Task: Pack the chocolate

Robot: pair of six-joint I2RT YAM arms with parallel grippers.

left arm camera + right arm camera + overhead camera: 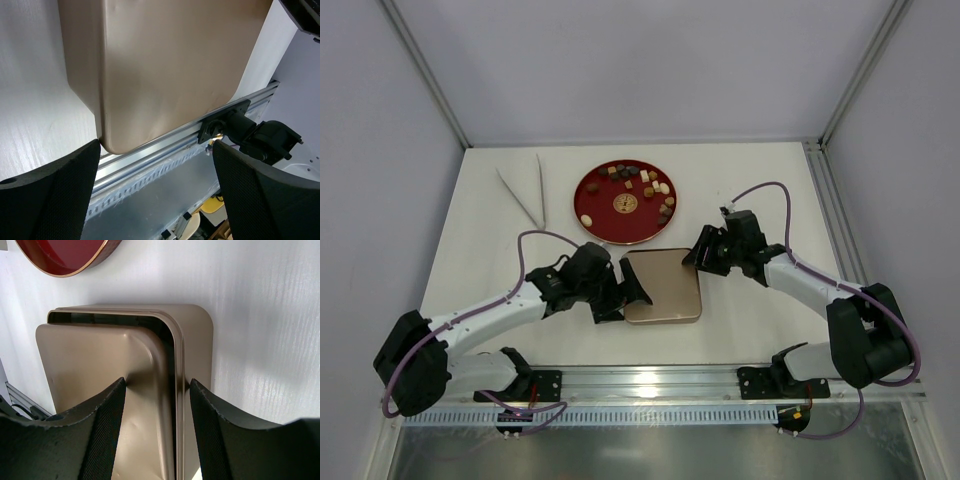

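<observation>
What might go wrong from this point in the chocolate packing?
The right gripper straddles both nested walls of the gold box, so lifting may drag the whole box instead of opening it. The left gripper is open, holding nothing, so the box could slide toward the red plate of chocolates.

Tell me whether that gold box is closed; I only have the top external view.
Observer: Not flush. The right wrist view shows an inner piece nested in an outer shell, a dark gap between them at one corner.
Operator: Report the right gripper.
Observer: The right gripper straddles the outer shell's wall; whether it grips, I cannot tell.
Operator: Now the left.
Observer: The left gripper is wide open, the gold box's corner just beyond its fingertips.
</observation>
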